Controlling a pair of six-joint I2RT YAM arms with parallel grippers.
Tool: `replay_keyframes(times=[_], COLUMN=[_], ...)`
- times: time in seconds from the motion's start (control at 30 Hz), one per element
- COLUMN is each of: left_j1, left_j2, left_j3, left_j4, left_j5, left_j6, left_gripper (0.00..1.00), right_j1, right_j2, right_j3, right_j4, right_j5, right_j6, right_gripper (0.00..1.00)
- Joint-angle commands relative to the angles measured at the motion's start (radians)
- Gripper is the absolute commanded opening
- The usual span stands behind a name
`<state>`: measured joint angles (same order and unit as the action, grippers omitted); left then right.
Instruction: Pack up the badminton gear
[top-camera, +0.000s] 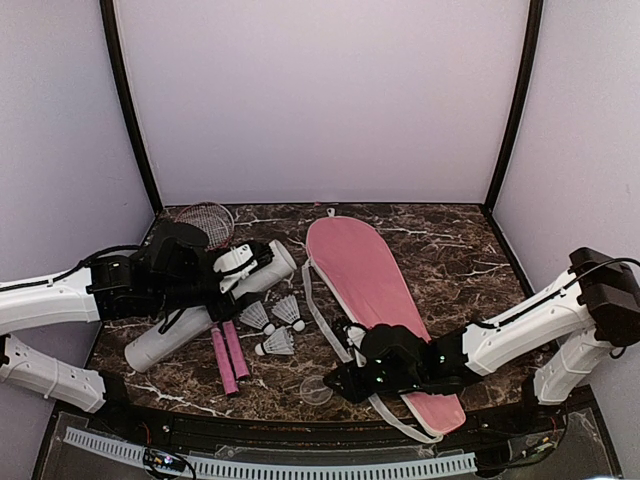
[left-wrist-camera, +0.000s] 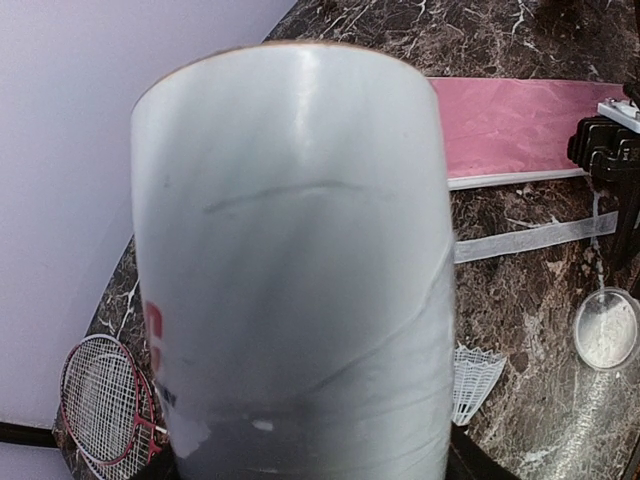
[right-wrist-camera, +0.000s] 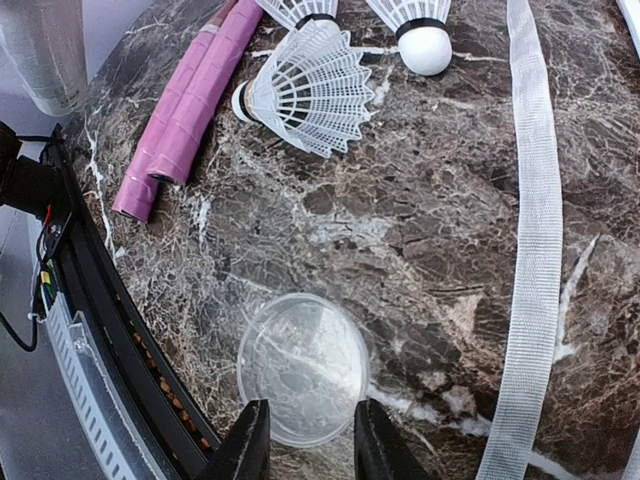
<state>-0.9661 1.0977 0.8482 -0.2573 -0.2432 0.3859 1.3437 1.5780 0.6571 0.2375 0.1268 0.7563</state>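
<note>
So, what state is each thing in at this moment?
long white tube: clamped in the left jaws.
clear round plastic cap: flat on the table, just ahead of the open right jaws.
three white plastic shuttlecocks: loose, on their sides.
pink racket-shaped bag: lying flat.
two red-framed rackets, pink handles: lying outside the bag.

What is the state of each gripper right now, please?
Left gripper: closed on the white tube.
Right gripper: open, holding nothing; the clear lid lies on the table just ahead of it.
</note>
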Motion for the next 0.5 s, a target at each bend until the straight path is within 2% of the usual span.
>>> replay_keyframes(times=[0.0, 0.27, 0.47], left_j1=[0.003, 0.003, 0.003], left_j2=[-0.014, -0.021, -0.022], left_j3=[0.000, -0.002, -0.001], left_j4=[-0.002, -0.002, -0.004], left_j5=[-0.005, 0.004, 0.009], left_j6=[0.009, 0.010, 0.008], left_gripper=[0.63, 0.63, 0.63], right_j1=[0.007, -0.020, -0.073], right_j2=[-0.004, 0.110, 0.197], right_j3=[0.013, 0.080, 0.124], right_j4=[0.082, 0.246, 0.371], right_j5=[0.032, 0.007, -0.069], right_j6=[-0.002, -0.011, -0.025], right_gripper=[0.30, 0.34, 0.37])
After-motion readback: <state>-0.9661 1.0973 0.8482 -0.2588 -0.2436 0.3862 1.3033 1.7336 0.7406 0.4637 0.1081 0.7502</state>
